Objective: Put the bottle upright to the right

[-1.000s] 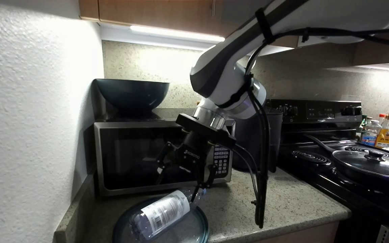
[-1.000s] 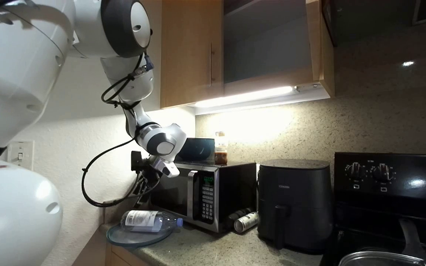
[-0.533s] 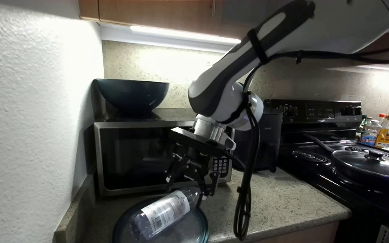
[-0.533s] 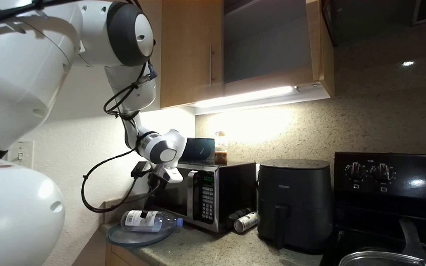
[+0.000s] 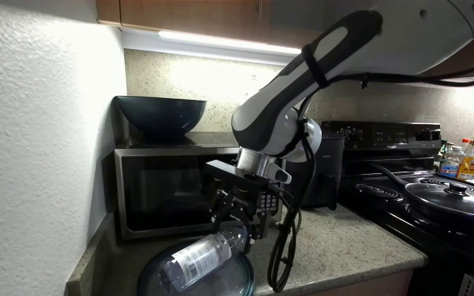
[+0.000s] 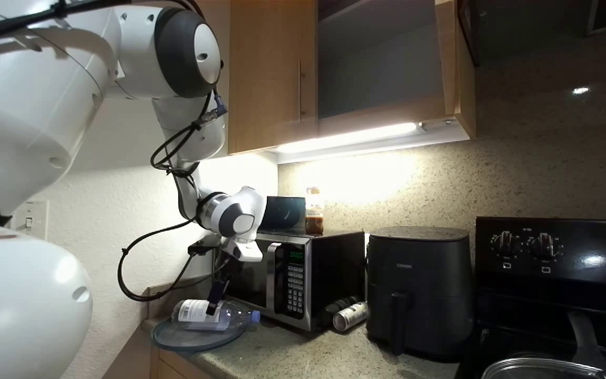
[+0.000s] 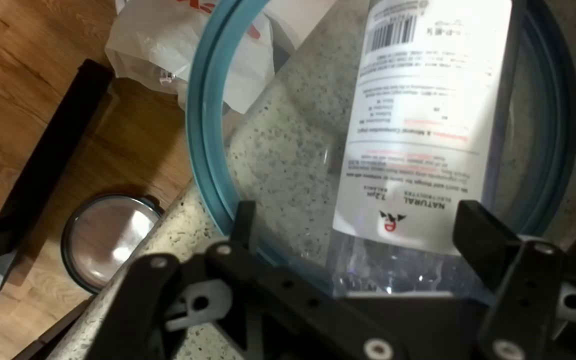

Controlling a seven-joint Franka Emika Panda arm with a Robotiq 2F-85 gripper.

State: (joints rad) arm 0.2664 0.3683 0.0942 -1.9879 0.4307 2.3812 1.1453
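The bottle (image 5: 202, 257) is clear, bluish plastic with a white label. It lies on its side on a round teal-rimmed lid (image 5: 250, 269); in an exterior view its blue cap points right (image 6: 255, 316). My gripper (image 5: 232, 237) is low over the shoulder end of the bottle. In the wrist view the gripper (image 7: 357, 215) is open, its fingers apart around the bottle (image 7: 418, 125). The left finger stands clear of the bottle with a gap; the right finger overlaps its right edge. I cannot tell whether it touches. The neck is hidden under the gripper in the wrist view.
A microwave (image 5: 171, 193) with a dark bowl (image 5: 161, 115) on top stands behind the bottle. A wall (image 5: 39, 144) is at the left. A can (image 6: 350, 317), a black air fryer (image 6: 418, 295) and a stove with a lidded pan (image 5: 455, 201) are to the right.
My gripper has come down and turned, its fingers now on either side of the bottle's upper part. In the last half second it shifted slightly right. The bottle has not moved.
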